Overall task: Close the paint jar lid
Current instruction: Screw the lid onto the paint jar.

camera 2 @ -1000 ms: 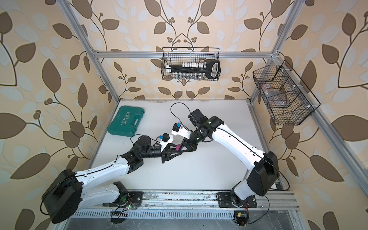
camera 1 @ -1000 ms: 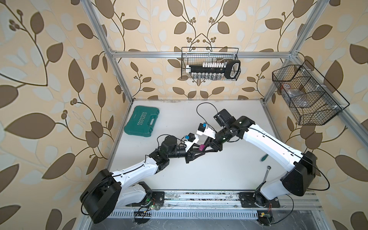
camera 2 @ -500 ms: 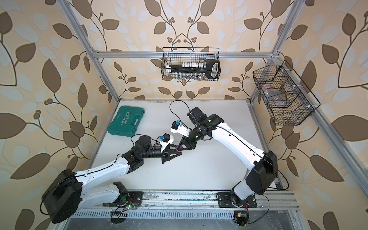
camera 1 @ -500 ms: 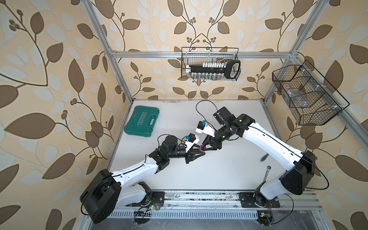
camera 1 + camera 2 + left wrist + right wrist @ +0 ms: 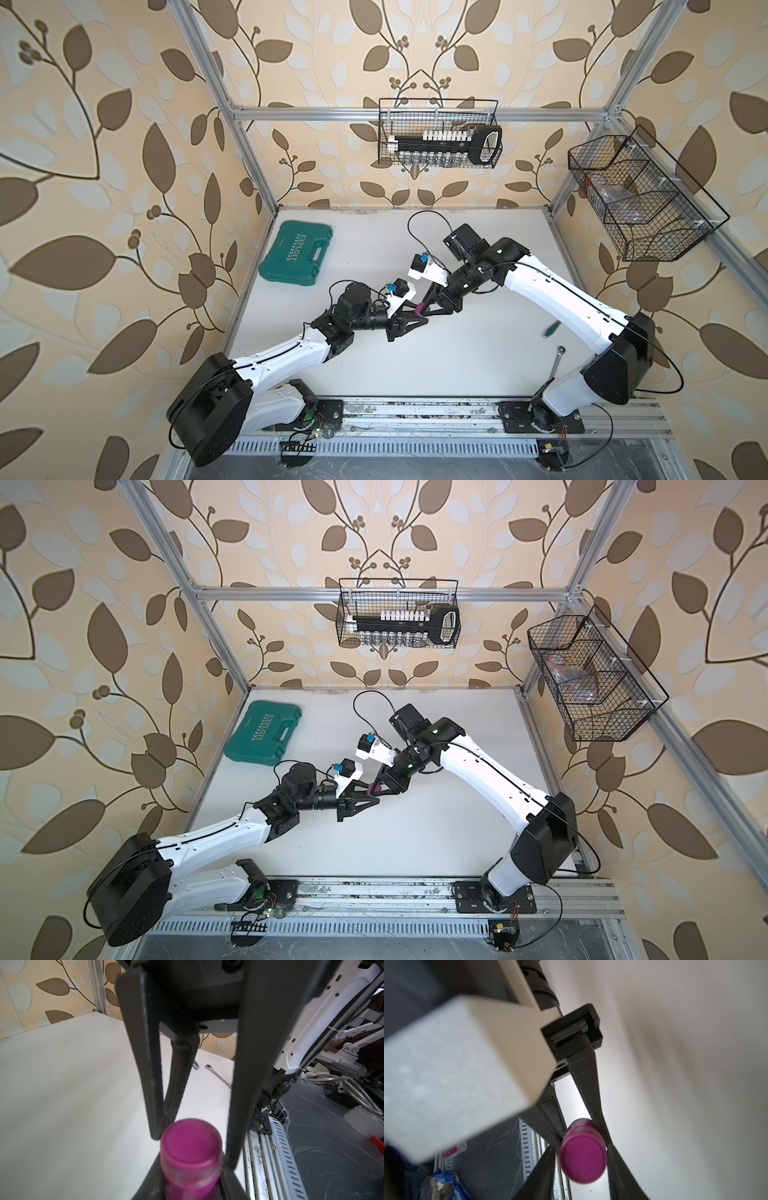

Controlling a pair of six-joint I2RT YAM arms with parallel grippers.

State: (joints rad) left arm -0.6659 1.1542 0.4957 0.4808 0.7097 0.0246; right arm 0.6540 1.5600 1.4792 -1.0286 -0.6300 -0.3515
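Above the table (image 5: 457,374), right tool (image 5: 426,308) has narrowed onto the lid (image 5: 583,1159); left tool (image 5: 417,319) grips the paint jar (image 5: 190,1184); tightening likely remains.

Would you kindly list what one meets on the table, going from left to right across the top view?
green tool case → paint jar → wrench
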